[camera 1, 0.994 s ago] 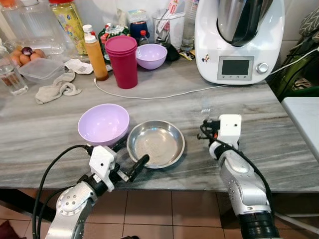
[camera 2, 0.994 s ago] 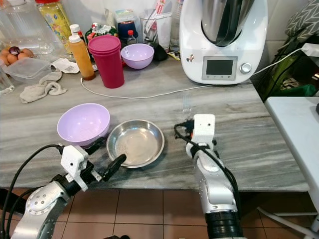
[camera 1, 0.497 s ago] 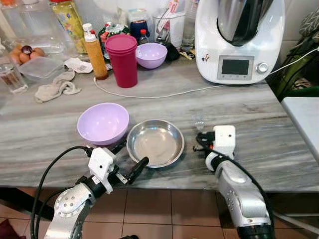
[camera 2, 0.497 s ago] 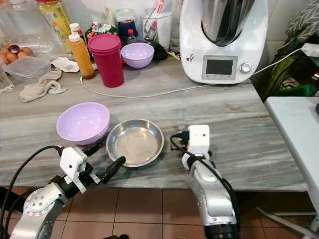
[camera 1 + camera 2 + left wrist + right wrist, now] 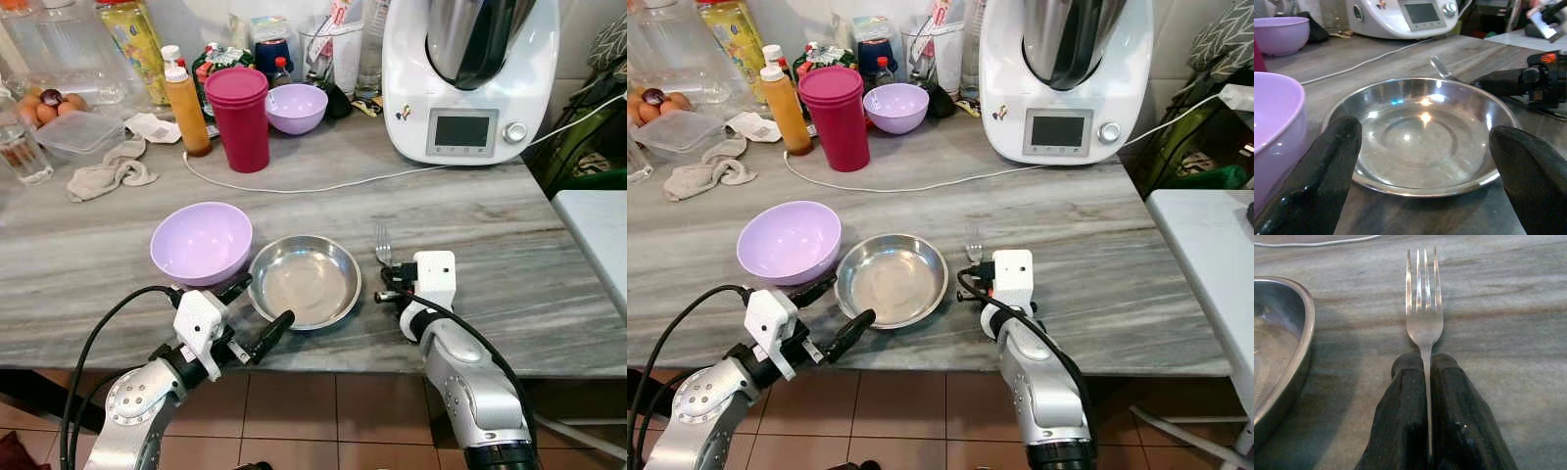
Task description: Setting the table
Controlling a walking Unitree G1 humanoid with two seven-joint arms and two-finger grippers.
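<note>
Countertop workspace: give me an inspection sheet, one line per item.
Surface: grey marbled stone countertop, dry.
Job's things: round steel plate near the front edge; lavender plastic bowl on its left; steel fork on its right, tines pointing away.
Clutter: magenta tumbler stack, orange sauce bottle, crumpled grey cloth, white kitchen machine.
Grippers: left gripper open at the plate's near rim; right gripper shut on the fork's handle.
Cables: white cord across the counter.
Surroundings: brown tiled floor.
</note>
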